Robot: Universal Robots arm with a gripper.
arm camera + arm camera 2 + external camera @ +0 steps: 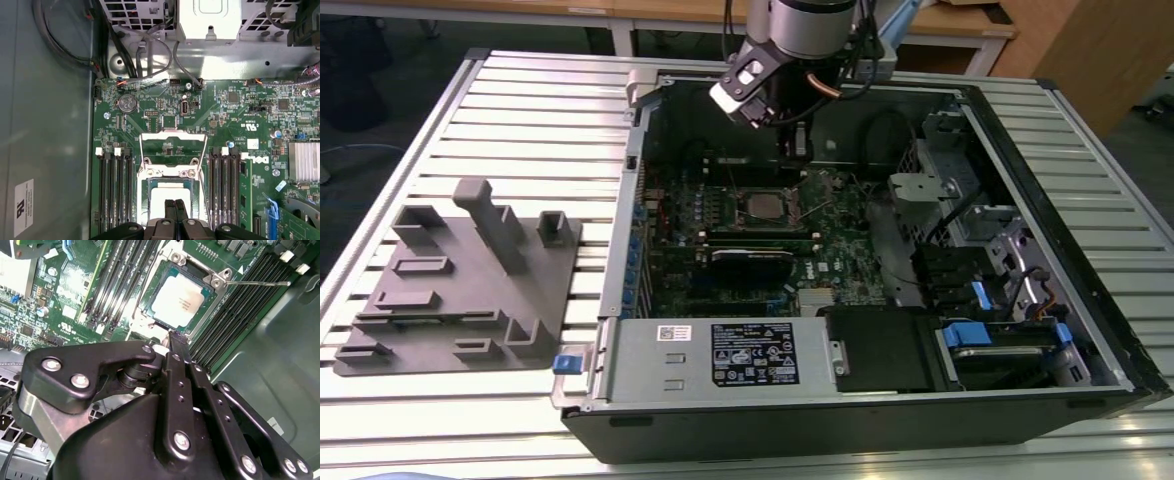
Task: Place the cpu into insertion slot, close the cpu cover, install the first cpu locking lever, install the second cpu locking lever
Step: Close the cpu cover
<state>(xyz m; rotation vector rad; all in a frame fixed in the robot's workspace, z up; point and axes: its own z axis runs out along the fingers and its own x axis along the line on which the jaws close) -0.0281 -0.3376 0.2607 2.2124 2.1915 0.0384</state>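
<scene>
The cpu (182, 297) lies flat in the insertion slot (146, 310), its silver top up and its green edge showing; it is also seen on the board in the exterior view (761, 207) and in the first wrist view (167, 196). The cpu cover (173, 135) stands swung back from its hinge, with green board visible through its cutout. A thin wire locking lever (255, 283) sticks out sideways from the socket corner. My gripper (173, 336) hangs just above the socket's rim, shut, with nothing between its fingers (169, 209). It also appears above the board in the exterior view (790, 158).
Long black memory slots (115, 185) flank the socket on both sides. A finned heatsink (305, 160) and cables (145, 45) sit nearby. In the exterior view, the power-supply box (707, 355) fills the case's front and a grey fixture plate (454, 280) lies on the table at the left.
</scene>
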